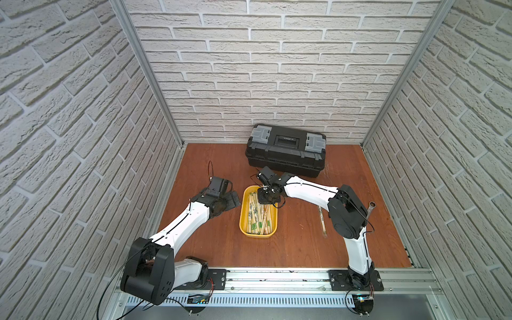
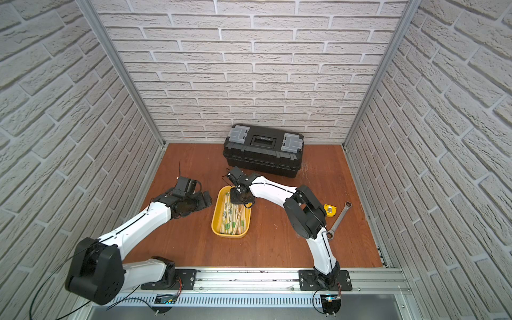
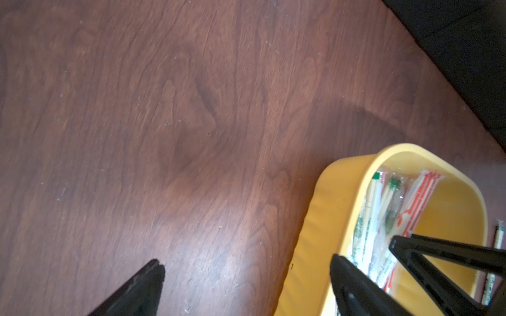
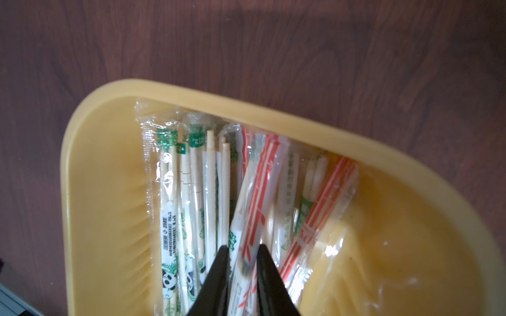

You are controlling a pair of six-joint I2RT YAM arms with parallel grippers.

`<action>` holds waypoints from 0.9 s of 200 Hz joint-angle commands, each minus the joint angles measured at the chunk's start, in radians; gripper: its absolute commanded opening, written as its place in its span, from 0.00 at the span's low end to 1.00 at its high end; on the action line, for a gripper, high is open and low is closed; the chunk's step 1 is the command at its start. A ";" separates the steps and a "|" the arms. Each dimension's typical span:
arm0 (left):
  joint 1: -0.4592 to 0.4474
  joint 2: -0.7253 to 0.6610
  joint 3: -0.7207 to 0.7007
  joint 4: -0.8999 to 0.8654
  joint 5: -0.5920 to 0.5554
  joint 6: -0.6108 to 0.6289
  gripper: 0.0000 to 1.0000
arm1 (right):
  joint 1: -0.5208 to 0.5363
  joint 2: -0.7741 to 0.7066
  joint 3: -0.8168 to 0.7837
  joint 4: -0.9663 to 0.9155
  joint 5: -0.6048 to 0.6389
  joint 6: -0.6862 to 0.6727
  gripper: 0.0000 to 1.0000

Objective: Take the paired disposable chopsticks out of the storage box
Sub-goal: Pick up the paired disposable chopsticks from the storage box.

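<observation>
Left gripper (image 3: 246,262): jaws spread wide, empty, just beside the box
Storage box (image 1: 242,216): shallow, yellow; holds a loose heap of paired disposable chopsticks (image 1: 260,219)
Handling: likely light, stiff sticks in slick, crinkly sleeves; pinch across one pair
Right gripper (image 4: 243,247): jaws nipped on sleeved pairs inside

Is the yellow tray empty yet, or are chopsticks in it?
Not empty: many sleeved chopsticks lie in the yellow tray, in every view.
</observation>
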 commanded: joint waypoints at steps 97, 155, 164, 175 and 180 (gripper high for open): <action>0.003 -0.008 -0.010 0.025 0.015 -0.014 0.98 | 0.004 -0.006 0.013 0.006 -0.014 -0.004 0.07; 0.004 -0.019 0.010 0.014 0.019 -0.008 0.98 | 0.004 -0.099 -0.004 0.046 -0.022 0.013 0.04; 0.005 -0.022 0.012 0.012 0.020 -0.006 0.98 | 0.003 -0.126 -0.012 0.061 -0.026 0.016 0.04; 0.003 -0.023 0.013 0.010 0.020 -0.006 0.98 | 0.003 -0.145 -0.019 0.084 -0.031 0.018 0.04; 0.003 -0.023 0.014 0.009 0.020 -0.005 0.98 | 0.003 -0.151 -0.024 0.095 -0.032 0.018 0.04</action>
